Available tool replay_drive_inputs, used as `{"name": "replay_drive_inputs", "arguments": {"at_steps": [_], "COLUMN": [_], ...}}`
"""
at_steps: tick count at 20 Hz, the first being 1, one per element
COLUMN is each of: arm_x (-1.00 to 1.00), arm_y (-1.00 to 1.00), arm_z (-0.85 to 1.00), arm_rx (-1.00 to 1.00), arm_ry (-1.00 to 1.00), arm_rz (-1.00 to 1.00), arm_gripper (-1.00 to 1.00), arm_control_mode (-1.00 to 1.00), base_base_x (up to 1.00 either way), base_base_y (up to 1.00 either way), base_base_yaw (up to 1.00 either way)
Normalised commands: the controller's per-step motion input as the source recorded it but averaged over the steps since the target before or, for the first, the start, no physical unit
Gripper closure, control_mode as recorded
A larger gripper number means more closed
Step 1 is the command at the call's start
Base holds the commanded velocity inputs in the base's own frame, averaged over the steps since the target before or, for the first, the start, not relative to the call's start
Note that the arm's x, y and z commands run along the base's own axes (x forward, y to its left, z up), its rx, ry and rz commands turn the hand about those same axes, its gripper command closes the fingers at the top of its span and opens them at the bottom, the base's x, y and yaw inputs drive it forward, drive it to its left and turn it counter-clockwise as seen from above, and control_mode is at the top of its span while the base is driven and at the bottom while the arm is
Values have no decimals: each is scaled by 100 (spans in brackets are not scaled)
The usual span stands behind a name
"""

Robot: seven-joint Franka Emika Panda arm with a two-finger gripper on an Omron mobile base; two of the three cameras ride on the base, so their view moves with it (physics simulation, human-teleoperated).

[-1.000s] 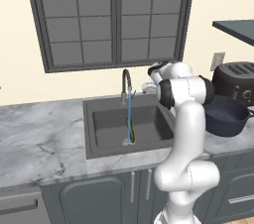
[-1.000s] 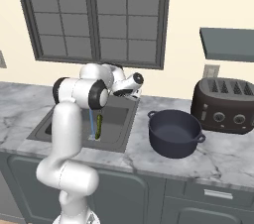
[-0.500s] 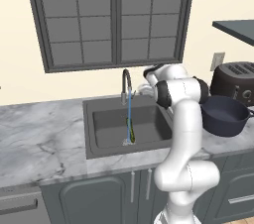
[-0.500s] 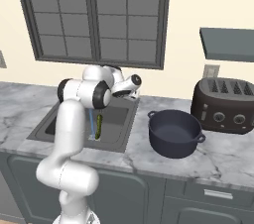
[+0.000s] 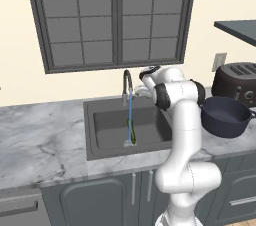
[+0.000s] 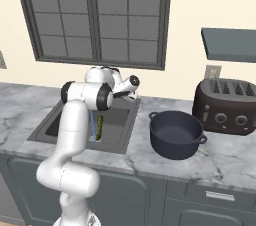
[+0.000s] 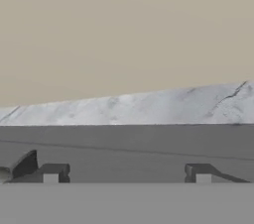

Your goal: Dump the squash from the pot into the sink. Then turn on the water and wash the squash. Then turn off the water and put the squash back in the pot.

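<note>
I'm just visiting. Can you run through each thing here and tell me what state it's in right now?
faucet: running, water streaming into the sink.
sink: holds the squash.
squash: lying under the stream.
pot: upright on the counter, empty.
gripper: open, holding nothing.

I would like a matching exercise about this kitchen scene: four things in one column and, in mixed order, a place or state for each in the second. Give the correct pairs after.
Things:
1. squash
2. pot
3. toaster
4. faucet

Places or states:
A. running, water falling into the sink
B. empty, on the counter right of the basin
C. lying in the basin under the stream
D. against the wall, behind the blue vessel

Pairs: 1-C, 2-B, 3-D, 4-A
</note>
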Motion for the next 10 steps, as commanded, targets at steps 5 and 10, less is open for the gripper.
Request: {"name": "replay_drive_inputs", "arguments": {"at_steps": [5,10], "arm_x": [37,39], "arm_y": [21,21], "arm_z": [-19,-14], "arm_rx": [0,0], "arm_ry": [0,0], "arm_rz": [0,0], "arm_gripper": [-100,-100], "arm_control_mode": [-100,-100], "base_base_x": [0,0], "base_base_y": [0,0], "base_base_yaw": [0,0]}}
